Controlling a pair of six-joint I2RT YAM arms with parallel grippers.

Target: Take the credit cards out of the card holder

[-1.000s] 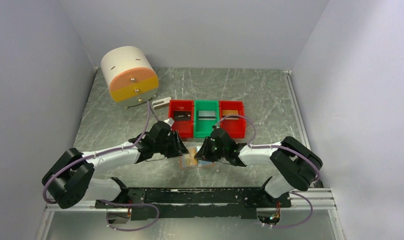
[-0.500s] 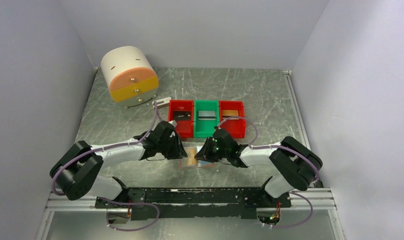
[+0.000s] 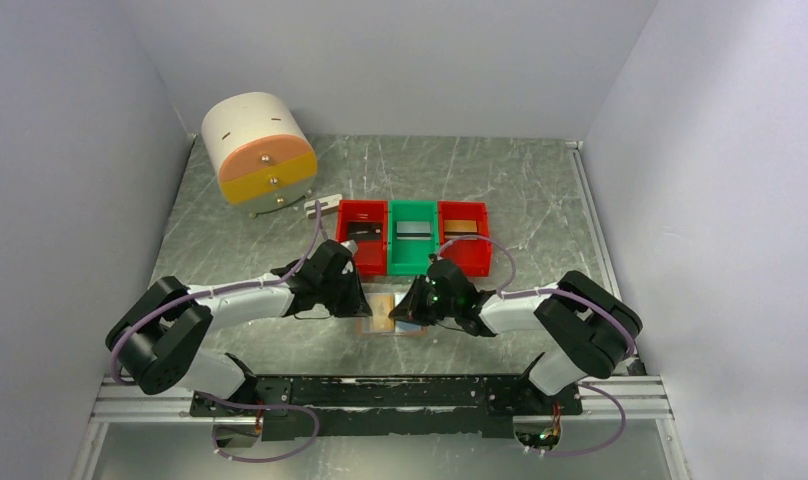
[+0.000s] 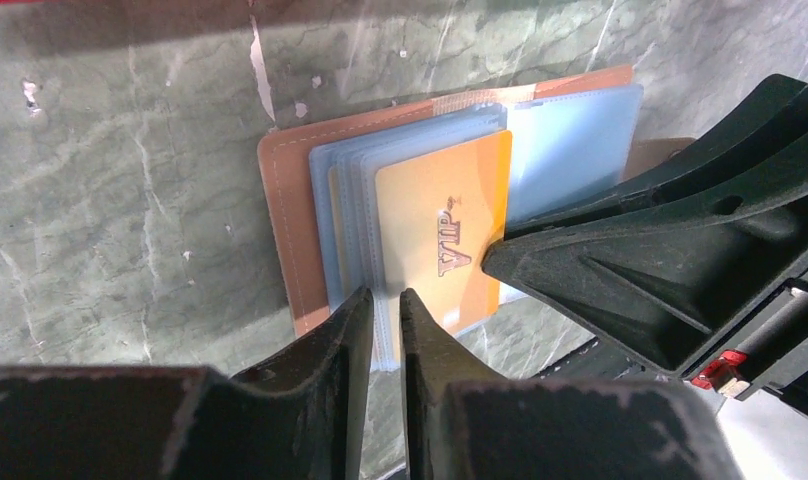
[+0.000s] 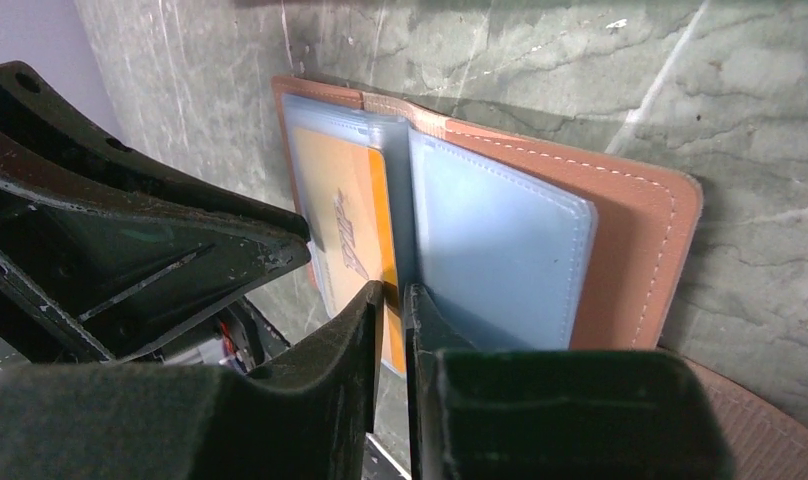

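- table (image 3: 540, 190): grey-green marbled top, carries everything.
- white drum (image 3: 255, 140): on its side at far left, front face split orange over yellow, small knobs on it; inside not visible.
- row of three bins mid-table, touching side by side, one card each:
  - left red bin (image 3: 364, 206): black card (image 3: 363, 229) flat inside.
  - green bin (image 3: 413, 205): grey-white card (image 3: 413, 231) inside.
  - right red bin (image 3: 463, 206): gold-brown card (image 3: 461, 227) inside.
- card holder (image 4: 285, 230): tan, lies open and flat on the table just in front of the bins, between the two arms; pale blue clear pockets face up.
- yellow-orange card (image 4: 440, 220): in the left-side pocket stack of the holder, one long edge sticking out toward the spine.
- left fingers (image 4: 368, 315): almost together, thin slit only, pinching the near edge of the clear pocket leaves.
- right fingers (image 5: 377, 305): almost together, closed on the card's exposed edge by the spine; cannot tell if pocket film is caught too.
- small grey-white block (image 3: 322, 204): on the table between drum and left red bin.
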